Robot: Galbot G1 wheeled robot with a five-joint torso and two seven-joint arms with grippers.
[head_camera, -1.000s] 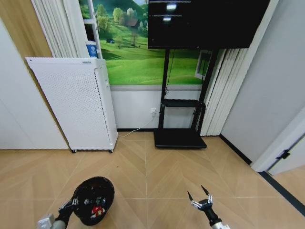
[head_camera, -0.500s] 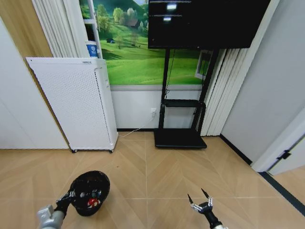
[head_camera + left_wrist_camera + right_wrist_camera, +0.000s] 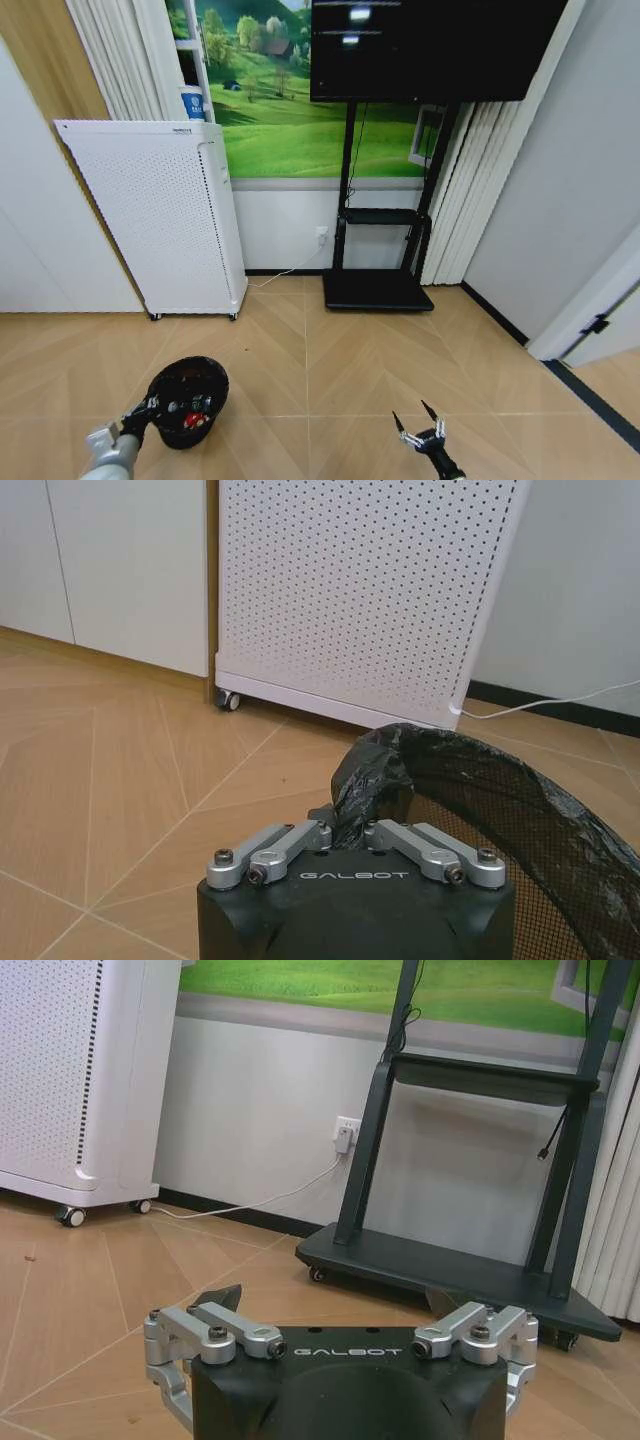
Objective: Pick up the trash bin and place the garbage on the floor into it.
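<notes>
Gripping the bag-lined rim of the trash bin (image 3: pixel 186 400), the left gripper (image 3: pixel 146 411) is clamped on it low at the robot's left, red-and-white garbage (image 3: pixel 194 418) inside. The right gripper (image 3: pixel 420 428) hangs low with fingers spread, holding nothing.

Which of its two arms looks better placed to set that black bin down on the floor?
The left. Its gripper is shut on the rim of the trash bin, red bits of garbage inside. The right gripper hangs open, apart from it.
</notes>
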